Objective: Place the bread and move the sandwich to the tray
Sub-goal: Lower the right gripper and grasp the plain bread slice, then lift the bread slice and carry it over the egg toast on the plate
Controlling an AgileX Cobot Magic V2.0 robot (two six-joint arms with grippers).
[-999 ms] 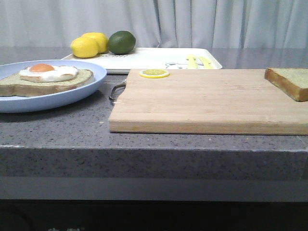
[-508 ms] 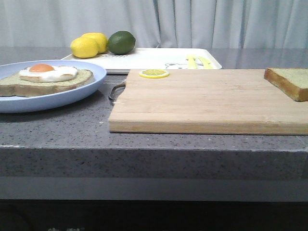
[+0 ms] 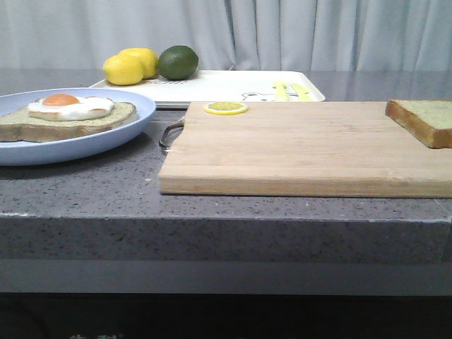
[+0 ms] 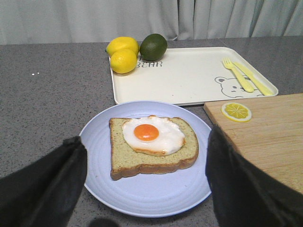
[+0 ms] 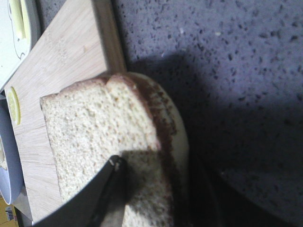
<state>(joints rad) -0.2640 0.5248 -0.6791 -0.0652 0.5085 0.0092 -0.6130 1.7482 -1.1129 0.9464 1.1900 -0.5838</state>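
One bread [image 3: 422, 120] slice has crept left along the cutting board [image 3: 296, 145], pinched in your right gripper [image 5: 156, 189]; carry it toward the sandwich [image 4: 152, 144], where your left gripper [image 4: 142, 189] waits partly open

In the left wrist view the left end effector [image 4: 147, 189] shows only as two broad, dark fingers [image 4: 45, 189], black and matte, rounded at their upper ends, with a soft, slightly fuzzy look. In the right wrist view the right end effector [image 5: 156, 194] shows one slim dark finger [image 5: 106, 194], tapering to a narrow rounded tip with a pale sheen along its edge. No cables, screws or markings show.
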